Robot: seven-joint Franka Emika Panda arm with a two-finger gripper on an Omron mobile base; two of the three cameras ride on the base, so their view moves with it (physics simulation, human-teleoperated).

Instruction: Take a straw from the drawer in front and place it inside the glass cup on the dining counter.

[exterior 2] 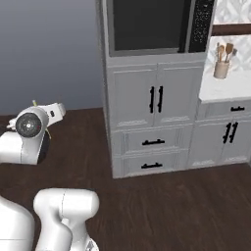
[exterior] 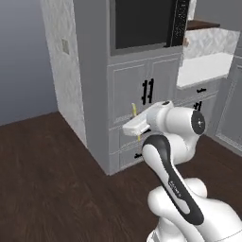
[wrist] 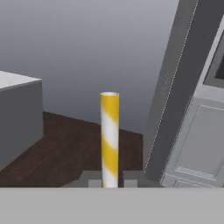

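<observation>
My gripper [wrist: 109, 178] is shut on the straw [wrist: 109, 135], a yellow and white striped stick that stands up between the fingertips. In the left base view the gripper [exterior: 133, 125] is level in front of the grey cabinet tower, and the straw [exterior: 134, 109] pokes out above and below it. The right base view shows the gripper [exterior 2: 56, 111] at the far left with the straw tip [exterior 2: 34, 103] beside it. Two grey drawers [exterior 2: 153, 142] with short black handles are shut under the cabinet doors. A white slab on a grey body [wrist: 13, 81] looks like the dining counter. The glass cup is out of view.
The tall grey cabinet tower [exterior 2: 157, 98] holds a black oven [exterior 2: 147, 24] above double doors. To its right, a marble worktop [exterior 2: 223, 86] carries a utensil pot [exterior 2: 221, 67]. Dark wood floor [exterior: 47, 175] stretches open to the left of the tower.
</observation>
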